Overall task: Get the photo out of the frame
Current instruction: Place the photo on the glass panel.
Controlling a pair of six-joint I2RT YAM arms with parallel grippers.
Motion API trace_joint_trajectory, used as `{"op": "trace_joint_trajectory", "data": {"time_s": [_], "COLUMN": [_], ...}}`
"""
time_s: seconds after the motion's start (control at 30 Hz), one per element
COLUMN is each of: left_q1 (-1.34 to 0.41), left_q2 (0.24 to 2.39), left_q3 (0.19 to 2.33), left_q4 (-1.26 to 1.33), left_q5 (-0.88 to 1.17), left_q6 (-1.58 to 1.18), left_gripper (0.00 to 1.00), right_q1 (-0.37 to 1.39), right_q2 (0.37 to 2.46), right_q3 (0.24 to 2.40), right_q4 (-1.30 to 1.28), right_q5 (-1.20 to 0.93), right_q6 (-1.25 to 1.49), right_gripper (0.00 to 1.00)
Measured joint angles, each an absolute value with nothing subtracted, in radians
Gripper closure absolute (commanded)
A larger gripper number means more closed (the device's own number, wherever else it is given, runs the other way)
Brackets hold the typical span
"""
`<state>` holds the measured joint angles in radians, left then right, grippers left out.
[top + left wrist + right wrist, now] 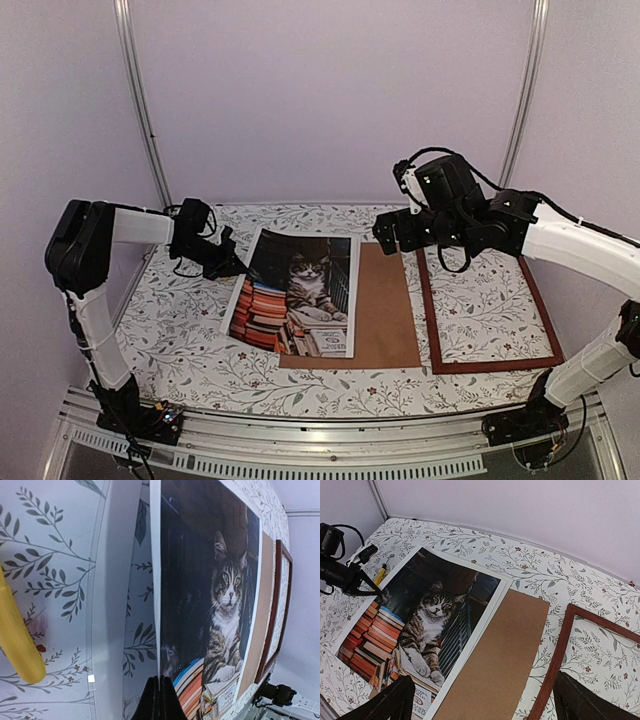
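On the leafy tablecloth [180, 330] our left gripper [238, 266] pinches the photo [300, 290] by its edge to pull it off the backing board; our right gripper [398, 235] hangs open.

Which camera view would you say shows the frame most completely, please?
The top external view: nearly the whole frame shows, empty, beside the backing board. The right wrist view catches only one corner; the left wrist view, a thin foreshortened edge.

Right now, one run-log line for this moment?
photo out, partly on backing board | frame empty, flat | left gripper shut on photo | right gripper open
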<state>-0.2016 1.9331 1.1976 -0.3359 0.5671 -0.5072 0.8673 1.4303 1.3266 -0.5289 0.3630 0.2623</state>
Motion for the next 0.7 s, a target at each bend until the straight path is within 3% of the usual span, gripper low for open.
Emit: {"op": "trace_joint_trajectory", "data": {"time_s": [0.7], "left_q1": [-0.202], "left_q2": [1.962], "left_q3": [1.242], "left_q4": [-0.360], "left_q5": [0.519], "left_q6": [-0.504], "left_gripper": [1.00], "right_q1": [0.862], "right_q2": [1.429], "right_q3": [1.321], "right_q4": [-0.523], "right_q5": [0.356], "right_q6": [0.262], "right_gripper": [0.01]}}
